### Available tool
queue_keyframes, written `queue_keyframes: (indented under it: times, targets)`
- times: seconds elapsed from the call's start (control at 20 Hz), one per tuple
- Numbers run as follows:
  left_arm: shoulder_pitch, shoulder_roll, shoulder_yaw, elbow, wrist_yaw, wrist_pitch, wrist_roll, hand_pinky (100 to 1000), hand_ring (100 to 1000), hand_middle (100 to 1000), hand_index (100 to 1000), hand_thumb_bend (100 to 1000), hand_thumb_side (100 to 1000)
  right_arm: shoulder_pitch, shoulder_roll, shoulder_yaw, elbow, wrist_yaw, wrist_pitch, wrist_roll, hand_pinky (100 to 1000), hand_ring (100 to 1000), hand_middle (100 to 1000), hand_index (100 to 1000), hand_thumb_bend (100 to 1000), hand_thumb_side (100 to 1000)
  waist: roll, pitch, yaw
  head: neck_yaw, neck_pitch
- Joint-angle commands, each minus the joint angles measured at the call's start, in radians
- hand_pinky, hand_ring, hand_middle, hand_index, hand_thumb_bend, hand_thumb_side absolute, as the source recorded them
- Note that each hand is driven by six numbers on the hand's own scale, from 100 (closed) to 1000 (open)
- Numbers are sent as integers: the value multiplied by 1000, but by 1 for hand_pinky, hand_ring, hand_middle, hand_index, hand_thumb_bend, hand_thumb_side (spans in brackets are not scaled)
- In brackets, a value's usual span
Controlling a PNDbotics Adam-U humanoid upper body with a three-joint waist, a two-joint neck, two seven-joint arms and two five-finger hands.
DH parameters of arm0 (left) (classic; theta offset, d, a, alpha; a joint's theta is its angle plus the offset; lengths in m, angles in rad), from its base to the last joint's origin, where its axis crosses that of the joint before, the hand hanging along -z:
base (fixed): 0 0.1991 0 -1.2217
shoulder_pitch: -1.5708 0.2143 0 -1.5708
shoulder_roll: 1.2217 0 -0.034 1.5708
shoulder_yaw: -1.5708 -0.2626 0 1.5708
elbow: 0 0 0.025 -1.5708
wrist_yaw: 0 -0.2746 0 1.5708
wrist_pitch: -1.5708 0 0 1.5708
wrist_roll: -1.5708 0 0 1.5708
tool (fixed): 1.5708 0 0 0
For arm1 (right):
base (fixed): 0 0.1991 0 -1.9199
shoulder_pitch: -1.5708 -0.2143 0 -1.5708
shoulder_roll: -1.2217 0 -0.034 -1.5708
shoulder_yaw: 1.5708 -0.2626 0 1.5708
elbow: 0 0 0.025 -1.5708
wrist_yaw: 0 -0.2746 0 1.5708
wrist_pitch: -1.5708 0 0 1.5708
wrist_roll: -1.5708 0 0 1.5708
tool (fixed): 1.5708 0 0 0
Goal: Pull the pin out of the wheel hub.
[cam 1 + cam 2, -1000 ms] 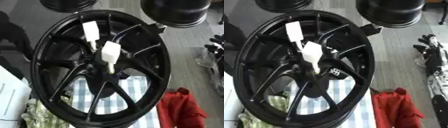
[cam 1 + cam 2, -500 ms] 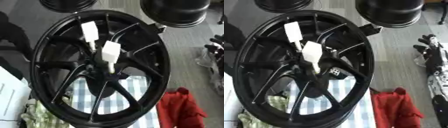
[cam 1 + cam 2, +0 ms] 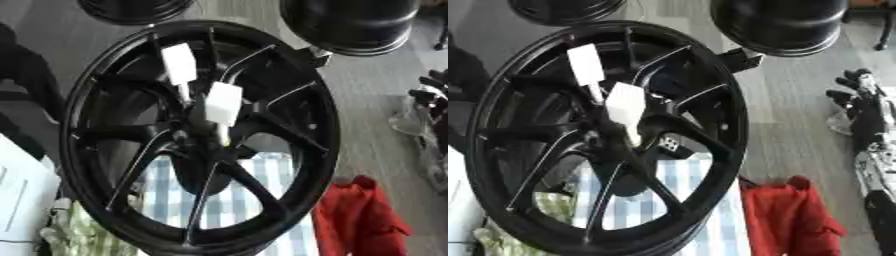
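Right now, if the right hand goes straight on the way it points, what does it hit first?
Grey floor only at first: the right hand, at the right edge, points up the view. Further on it may clip the black round object; depth unclear. Not the wheel hub.

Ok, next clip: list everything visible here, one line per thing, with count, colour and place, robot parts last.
wheel hub: one, black, spoked, upright, filling the centre.
white tags: two, white, standing up on stems near the hub's centre; the pin itself I cannot make out.
other wheels: two, black, along the top edge.
checked cloth: one, blue and white, behind the lower spokes.
red cloth: one, red, lower right.
green checked cloth: one, lower left.
white sheet: one, left edge.
right hand: one, black, right edge, fingers straight, touching nothing.
Left hand: not in view.
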Motion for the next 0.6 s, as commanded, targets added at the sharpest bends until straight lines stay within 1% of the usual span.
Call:
queue_keyframes:
  times: [0.05, 0.1, 0.15, 0.2, 0.3, 0.35, 0.45, 0.6]
  targets:
    - [-3, -57, 5, -27, 107, 74, 110, 689, 690, 640, 779, 100, 744, -12, -24, -4, -17, -4, 1, 3, 898, 682, 740, 803, 100, 776, 1, -15, -2, 7, -11]
    - [-1, -79, 3, -32, 126, 90, 140, 688, 689, 641, 779, 100, 764, -13, -23, -4, -17, -4, 1, 4, 898, 682, 740, 802, 100, 776, 0, -15, -2, 8, -11]
    - [1, -99, 2, -35, 143, 103, 169, 685, 686, 640, 780, 100, 806, -13, -23, -4, -18, -5, 1, 4, 898, 682, 740, 803, 100, 777, -1, -15, -2, 9, -12]
    - [3, -123, 1, -36, 158, 114, 200, 685, 686, 640, 780, 100, 806, -13, -22, -3, -18, -5, 1, 4, 898, 682, 740, 803, 100, 777, -2, -15, -1, 9, -12]
    - [8, -176, 2, -36, 185, 124, 255, 683, 682, 637, 780, 100, 877, -14, -20, -4, -18, -7, 0, 3, 898, 682, 740, 803, 100, 775, -5, -15, -1, 12, -12]
    - [11, -201, -1, -36, 196, 128, 275, 683, 682, 637, 780, 100, 877, -14, -19, -5, -18, -8, -1, 1, 898, 682, 740, 803, 100, 775, -6, -15, -2, 12, -12]
    - [18, -248, -7, -37, 207, 127, 298, 683, 683, 638, 779, 100, 904, -15, -18, -5, -19, -10, -2, -2, 898, 682, 741, 803, 100, 775, -9, -14, -2, 14, -13]
    - [31, -306, -12, -33, 190, 112, 310, 685, 685, 641, 780, 119, 929, -16, -15, -5, -20, -14, -4, -7, 897, 682, 740, 802, 100, 771, -12, -13, -4, 17, -14]
